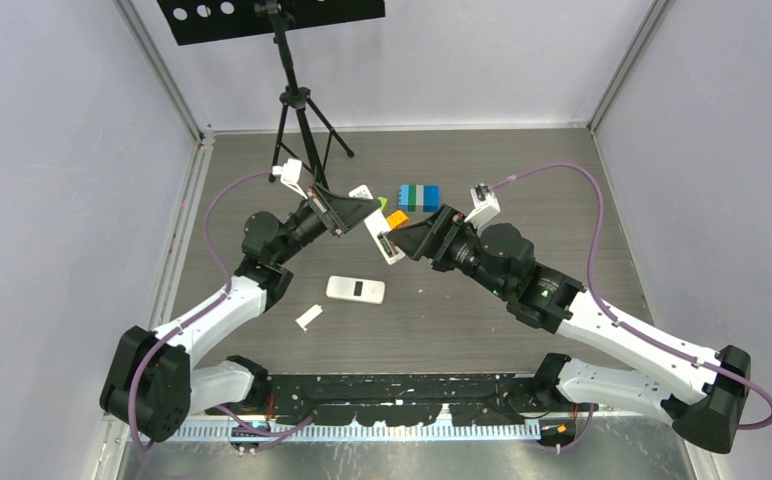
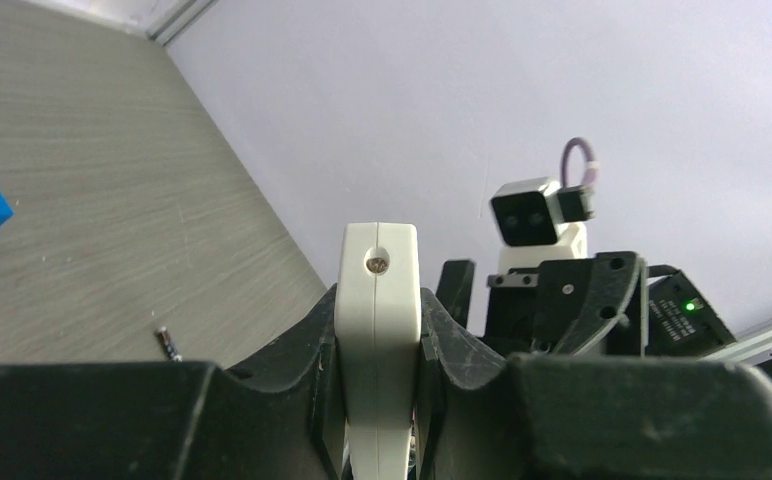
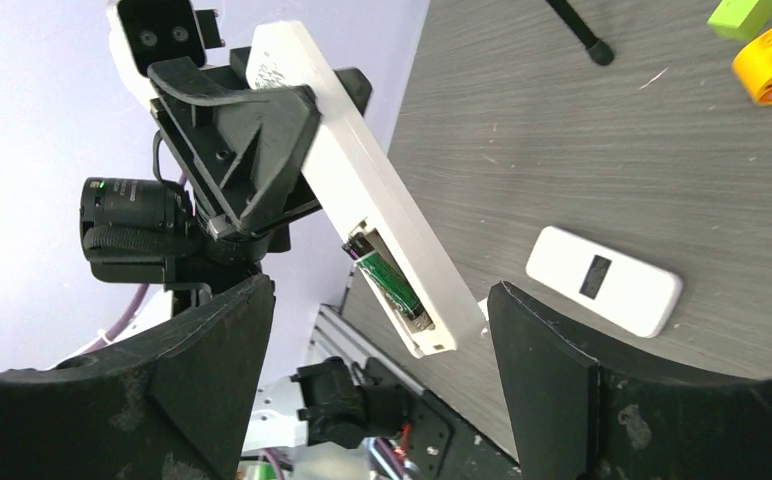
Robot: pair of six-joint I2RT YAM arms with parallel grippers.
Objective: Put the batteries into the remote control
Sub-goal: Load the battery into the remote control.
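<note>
A lab test cell (walled on three sides): pale panels (image 1: 62,150), aluminium framing (image 1: 165,72), a black tripod (image 1: 297,110)

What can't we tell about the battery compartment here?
Right wrist: one battery shows in the held remote; a second slot's state is unclear at this angle.
Top: compartment tiny, right gripper crowds it.
Left wrist: remote end-on in left gripper; compartment out of sight.

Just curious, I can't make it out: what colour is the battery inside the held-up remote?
Green: the battery in the remote shows best in the right wrist view.
</note>
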